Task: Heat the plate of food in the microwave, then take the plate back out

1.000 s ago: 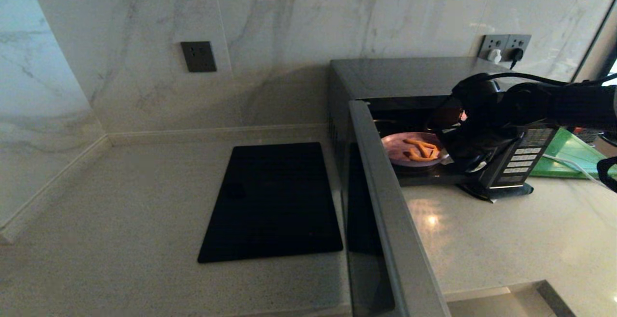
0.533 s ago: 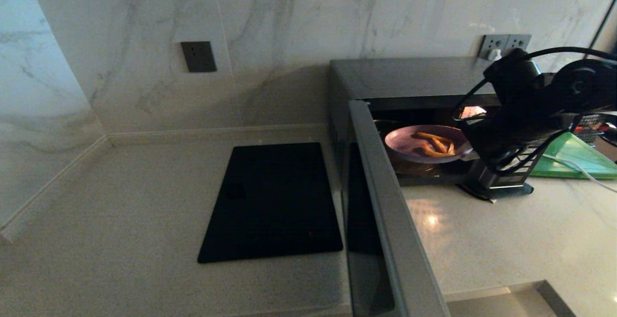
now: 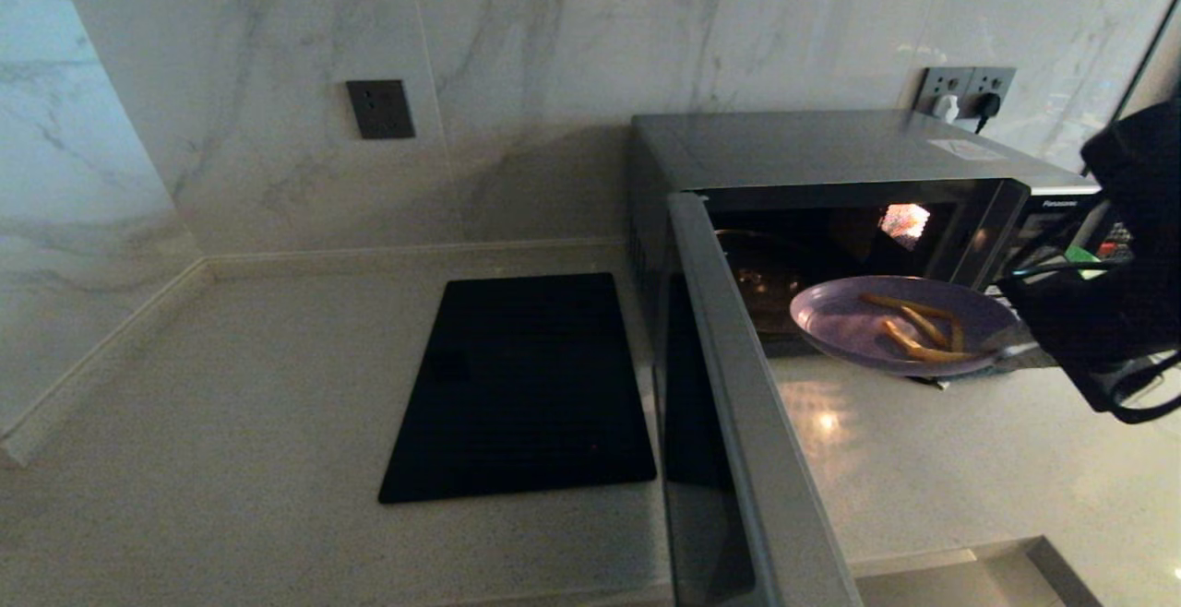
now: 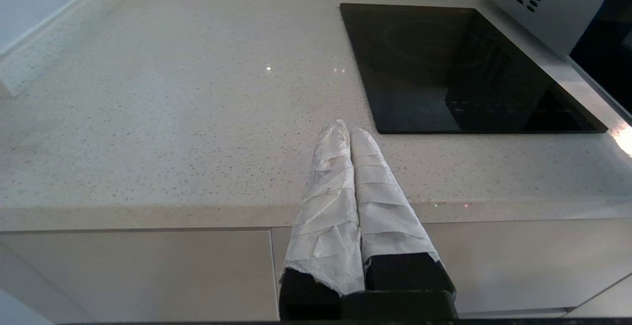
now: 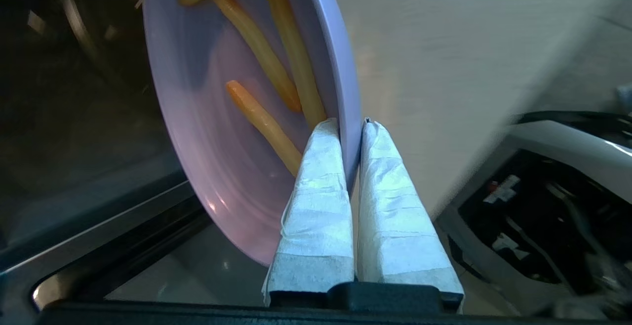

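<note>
The pale lilac plate of food [image 3: 900, 326] with thin orange sticks hangs in the air just outside the microwave's [image 3: 812, 150] open cavity, above the counter. My right gripper [image 3: 1019, 351] is shut on the plate's right rim; in the right wrist view its white-wrapped fingers [image 5: 321, 177] pinch the rim of the plate [image 5: 207, 117] from both sides. The microwave door [image 3: 738, 404] stands swung wide toward me. My left gripper [image 4: 349, 130] is shut and empty, parked off the counter's front edge; it is out of the head view.
A flat black slab [image 3: 521, 386] lies on the speckled counter [image 3: 231, 422] left of the microwave. Wall sockets [image 3: 964, 90] sit behind the microwave. A sink corner [image 3: 1015, 570] shows at the front right. The open door divides the counter in two.
My right gripper has drawn the plate out of the microwave cavity, toward me and to the right. The button panel and the green board are now hidden behind my arm.
</note>
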Controlling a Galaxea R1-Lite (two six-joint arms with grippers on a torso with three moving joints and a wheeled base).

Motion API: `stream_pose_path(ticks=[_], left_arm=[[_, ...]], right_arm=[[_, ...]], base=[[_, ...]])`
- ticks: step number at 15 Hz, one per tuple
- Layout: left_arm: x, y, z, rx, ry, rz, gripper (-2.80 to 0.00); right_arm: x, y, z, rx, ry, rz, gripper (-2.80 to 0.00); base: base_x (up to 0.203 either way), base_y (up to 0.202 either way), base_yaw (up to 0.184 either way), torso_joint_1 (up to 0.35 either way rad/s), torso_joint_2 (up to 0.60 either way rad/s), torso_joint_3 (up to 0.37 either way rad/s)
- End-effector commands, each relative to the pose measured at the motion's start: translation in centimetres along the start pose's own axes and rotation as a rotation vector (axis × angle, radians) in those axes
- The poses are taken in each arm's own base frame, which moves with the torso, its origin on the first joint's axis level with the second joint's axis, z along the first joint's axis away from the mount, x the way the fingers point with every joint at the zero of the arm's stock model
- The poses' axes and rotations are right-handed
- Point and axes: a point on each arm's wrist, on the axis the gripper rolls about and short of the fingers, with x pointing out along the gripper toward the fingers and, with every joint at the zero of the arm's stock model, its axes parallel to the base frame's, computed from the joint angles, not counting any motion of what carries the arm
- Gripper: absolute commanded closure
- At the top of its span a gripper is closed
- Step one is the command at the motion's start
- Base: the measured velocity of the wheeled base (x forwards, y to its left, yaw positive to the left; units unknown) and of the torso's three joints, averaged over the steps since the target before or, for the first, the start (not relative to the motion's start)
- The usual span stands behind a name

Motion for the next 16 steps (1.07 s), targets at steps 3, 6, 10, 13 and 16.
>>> stream_pose_path(ticks=[3, 6, 10, 13, 16], left_arm=[[0.0, 0.0, 0.0, -0.001, 0.001, 0.001, 0.00], [0.0, 0.0, 0.0, -0.001, 0.001, 0.001, 0.00], [0.0, 0.0, 0.0, -0.001, 0.001, 0.001, 0.00], [0.0, 0.0, 0.0, -0.001, 0.001, 0.001, 0.00], [0.0, 0.0, 0.0, -0.001, 0.001, 0.001, 0.00]], right_arm=[[-3.1, -5.0, 2.9, 0.147, -0.110, -0.042, 0.00], [-2.8, -7.9, 5.9, 0.252, -0.196, -0.145, 0.00], [-1.4, -11.0, 10.5, 0.375, -0.279, -0.285, 0.00], [-0.7, -13.2, 14.5, 0.441, -0.329, -0.370, 0.00], [1.2, -15.0, 17.6, 0.449, -0.312, -0.451, 0.00]], base=[[0.000, 0.000, 0.000, 0.000, 0.00, 0.000], [0.000, 0.000, 0.000, 0.000, 0.00, 0.000], [0.000, 0.000, 0.000, 0.000, 0.00, 0.000], [0.000, 0.000, 0.000, 0.000, 0.00, 0.000], [0.000, 0.000, 0.000, 0.000, 0.00, 0.000]])
